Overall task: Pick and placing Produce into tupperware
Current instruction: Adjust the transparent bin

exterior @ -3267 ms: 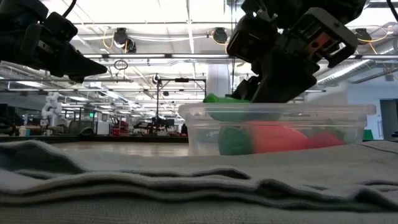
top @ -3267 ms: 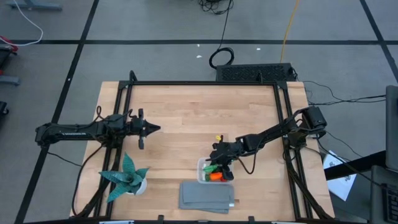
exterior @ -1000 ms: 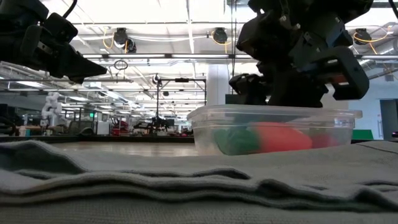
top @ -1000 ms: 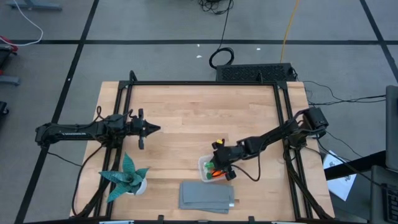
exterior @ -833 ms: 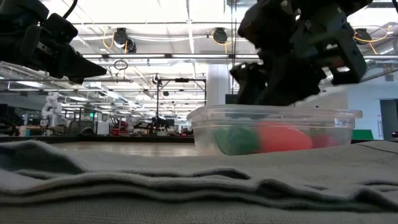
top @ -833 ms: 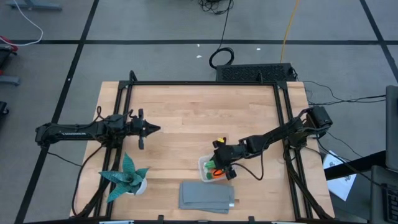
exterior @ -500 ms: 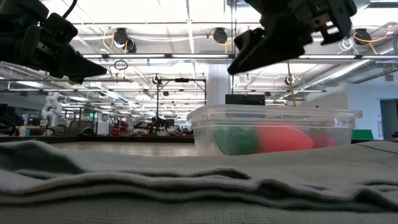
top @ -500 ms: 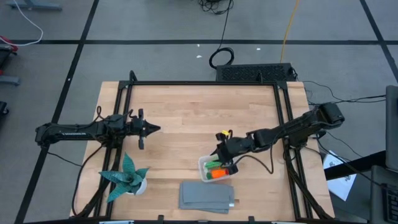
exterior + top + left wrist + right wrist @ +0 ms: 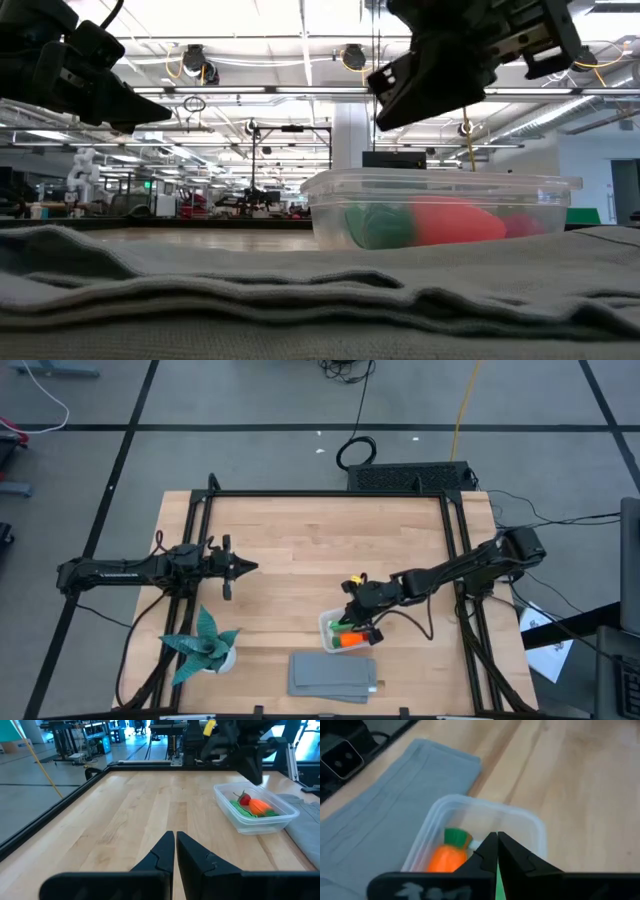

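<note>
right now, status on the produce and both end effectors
Right end effector shut, empty, above tupperware. Carrot, pod, berry inside. Left end effector shut, parked. Nothing blocking.

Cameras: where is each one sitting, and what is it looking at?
High: above, looking straight down on the table, both arms, the tub.
Low: at tabletop height, across the cloth to the tub; both arms show overhead.
Left wrist: behind the shut left claw, facing the tub.
Right wrist: behind the shut right claw, above the carrot.
All four show the tub.
</note>
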Robot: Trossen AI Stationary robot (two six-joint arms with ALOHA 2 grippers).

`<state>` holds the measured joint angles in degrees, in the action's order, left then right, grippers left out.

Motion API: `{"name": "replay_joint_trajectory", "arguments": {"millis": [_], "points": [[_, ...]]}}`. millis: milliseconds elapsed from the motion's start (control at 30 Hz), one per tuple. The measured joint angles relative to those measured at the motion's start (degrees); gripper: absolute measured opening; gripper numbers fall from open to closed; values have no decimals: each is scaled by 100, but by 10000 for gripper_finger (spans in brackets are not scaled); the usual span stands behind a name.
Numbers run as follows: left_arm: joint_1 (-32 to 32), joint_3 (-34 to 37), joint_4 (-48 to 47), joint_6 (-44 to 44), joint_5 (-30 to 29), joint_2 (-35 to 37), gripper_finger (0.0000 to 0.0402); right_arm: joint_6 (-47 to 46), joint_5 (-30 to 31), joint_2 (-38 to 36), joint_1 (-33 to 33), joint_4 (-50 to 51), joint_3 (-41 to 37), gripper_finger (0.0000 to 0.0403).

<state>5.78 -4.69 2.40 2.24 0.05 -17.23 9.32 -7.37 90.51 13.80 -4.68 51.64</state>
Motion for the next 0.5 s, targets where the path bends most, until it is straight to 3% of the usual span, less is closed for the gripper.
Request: {"name": "replay_joint_trajectory", "arguments": {"millis": [500], "points": [[0,0,-83,35,-4,0,24,34,-176,1059,-192,-743,223,0]]}}
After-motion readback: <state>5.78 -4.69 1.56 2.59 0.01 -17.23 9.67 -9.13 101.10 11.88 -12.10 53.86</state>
